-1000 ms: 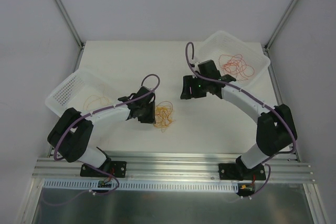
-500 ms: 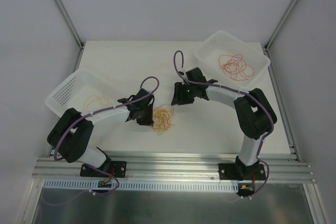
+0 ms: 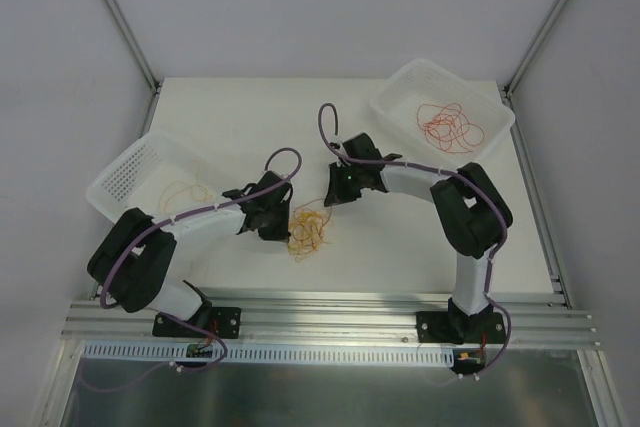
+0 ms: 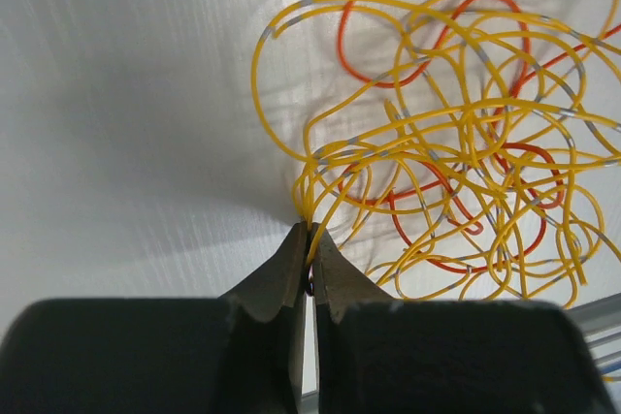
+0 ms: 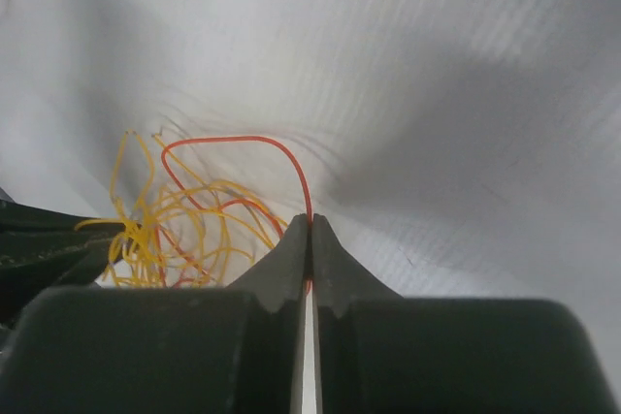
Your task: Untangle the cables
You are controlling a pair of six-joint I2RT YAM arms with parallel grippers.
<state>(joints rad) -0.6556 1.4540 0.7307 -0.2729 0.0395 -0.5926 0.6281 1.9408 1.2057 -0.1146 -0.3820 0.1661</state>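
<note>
Overhead view: a small tangle of cables (image 3: 308, 230) lies near the middle of the tabletop (image 3: 230, 117), between the left gripper (image 3: 284, 230) and the right gripper (image 3: 333, 199). Left wrist view: the closed fingers pinch a yellow strand (image 4: 304, 196) at the tangle's near edge. Right wrist view: the closed fingers pinch a red-orange strand (image 5: 233, 138), and the tangle spreads to their left.
</note>
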